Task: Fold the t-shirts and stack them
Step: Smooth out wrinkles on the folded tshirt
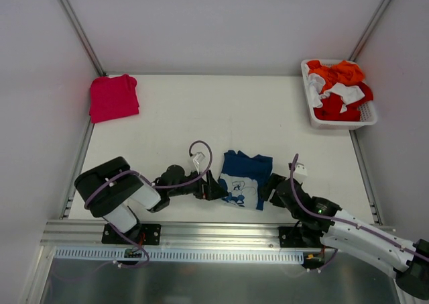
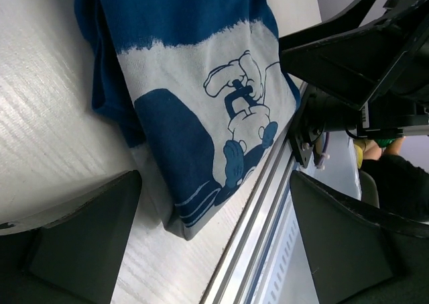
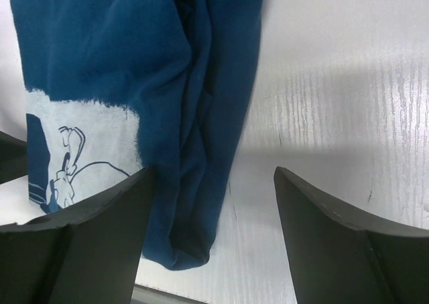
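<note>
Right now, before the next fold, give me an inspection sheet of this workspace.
Surface: white table, no spills seen.
Job's things: blue t-shirt folded at near edge, print up; pinkish-red t-shirt folded, far left corner; not stacked.
Clutter: white basket of orange, red and white clothes, far right.
Grippers: left gripper and right gripper open, flanking blue t-shirt.
Cables: purple cable loops along both arms.
Surroundings: white walls, aluminium rail in front.

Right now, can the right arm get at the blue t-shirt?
Probably yes: the right gripper is open beside the blue t-shirt, whose folded edge lies between its fingers, with nothing in the way.
</note>
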Tool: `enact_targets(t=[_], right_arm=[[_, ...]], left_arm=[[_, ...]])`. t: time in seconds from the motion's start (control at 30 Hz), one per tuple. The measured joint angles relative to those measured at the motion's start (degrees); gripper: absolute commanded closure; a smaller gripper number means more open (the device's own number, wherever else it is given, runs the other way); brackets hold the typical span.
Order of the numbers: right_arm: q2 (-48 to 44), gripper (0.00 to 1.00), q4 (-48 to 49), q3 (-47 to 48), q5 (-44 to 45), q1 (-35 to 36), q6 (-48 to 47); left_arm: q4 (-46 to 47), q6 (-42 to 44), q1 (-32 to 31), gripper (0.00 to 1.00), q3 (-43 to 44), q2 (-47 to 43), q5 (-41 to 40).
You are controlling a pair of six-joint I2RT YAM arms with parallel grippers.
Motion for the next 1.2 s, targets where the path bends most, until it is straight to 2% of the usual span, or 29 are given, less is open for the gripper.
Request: enact_targets(t=[0.2,0.5,0.67,0.87,1.0,1.03,1.07,1.2], right_arm=[[0.2,0.25,1.2,-0.7,0.0,0.0,0.0],[-0.8,0.24,3.0,-0.7,0.3,0.0,-0.7],[3.1,0.24,4.7,-0.6,0.2,0.0,-0.9],[7.7,0.24,11.3,-2.2,-0.6,0.0,-0.2],[8.4,0.25,14.1,-2.9,-0.6,0.0,0.0],[8.7,0.33,14.6,-3.0,-0.7,0.0,0.0],[8.9,0.37,14.8,-3.0,-0.7,0.0,-0.1],[9.9,0.48,15.1,-3.0,-1.1,0.0,0.2]], left_arm=[[4.3,-0.8,0.0,0.05,0.9,3.7,1.3],[2.9,-0.2,0.0,0.05,2.6,4.2,1.2],[1.3,0.2,0.3,0.04,4.5,4.3,1.3],[1.4,0.2,0.4,0.05,5.6,6.1,1.3],[1.7,0.2,1.0,0.12,5.9,6.8,1.5],[1.8,0.2,1.1,0.21,6.1,7.0,1.7],[1.8,0.1,1.1,0.26,6.1,7.3,1.7],[1.4,0.3,1.5,0.43,6.3,8.3,1.8]])
